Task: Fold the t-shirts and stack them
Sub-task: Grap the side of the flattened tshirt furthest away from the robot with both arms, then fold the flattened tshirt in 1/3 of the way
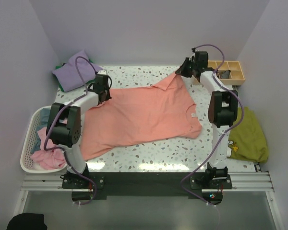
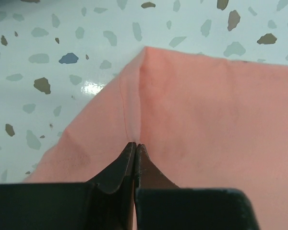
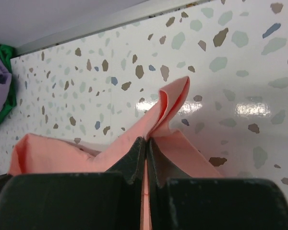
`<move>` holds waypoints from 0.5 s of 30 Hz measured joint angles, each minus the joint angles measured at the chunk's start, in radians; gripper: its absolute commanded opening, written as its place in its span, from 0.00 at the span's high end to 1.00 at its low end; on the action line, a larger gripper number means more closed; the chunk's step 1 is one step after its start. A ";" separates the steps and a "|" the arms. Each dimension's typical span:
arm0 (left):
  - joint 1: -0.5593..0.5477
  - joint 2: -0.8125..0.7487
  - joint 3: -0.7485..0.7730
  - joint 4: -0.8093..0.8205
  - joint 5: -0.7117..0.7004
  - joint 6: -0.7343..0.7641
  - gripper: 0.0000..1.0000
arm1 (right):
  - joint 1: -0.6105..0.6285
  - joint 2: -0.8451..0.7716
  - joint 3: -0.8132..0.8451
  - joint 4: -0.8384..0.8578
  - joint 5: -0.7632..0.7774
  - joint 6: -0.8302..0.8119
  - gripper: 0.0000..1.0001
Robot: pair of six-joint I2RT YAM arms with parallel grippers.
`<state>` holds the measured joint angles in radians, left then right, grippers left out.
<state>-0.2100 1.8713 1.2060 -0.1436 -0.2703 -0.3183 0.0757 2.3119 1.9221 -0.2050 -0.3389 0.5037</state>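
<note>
salmon-pink t-shirt [image 1: 144, 115] spread wide | left jaws clamp its corner | right jaws clamp lifted tip

Left gripper [image 2: 135, 145] and right gripper [image 3: 147, 140] both clamped (arms stretched forward).

Lighting is bright, even, from overhead. Glare marks the table [image 2: 93, 87] at 10 o'clock; my fingers [image 2: 120, 167] render slightly soft.
</note>
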 measured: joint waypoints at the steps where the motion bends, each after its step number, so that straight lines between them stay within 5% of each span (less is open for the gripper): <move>1: 0.000 -0.017 0.000 -0.010 -0.002 0.002 1.00 | -0.003 -0.019 0.000 -0.005 0.000 -0.005 1.00; 7: 0.001 -0.132 0.009 -0.054 -0.079 0.016 1.00 | -0.018 -0.117 -0.016 -0.045 0.009 -0.036 1.00; 15: 0.019 -0.223 -0.081 -0.115 -0.286 -0.014 1.00 | -0.020 -0.282 -0.260 -0.086 0.039 -0.053 1.00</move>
<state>-0.1905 1.6485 1.1248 -0.2584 -0.5560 -0.3325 0.0555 2.0304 1.6623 -0.2913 -0.2996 0.4511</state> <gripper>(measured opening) 0.019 0.011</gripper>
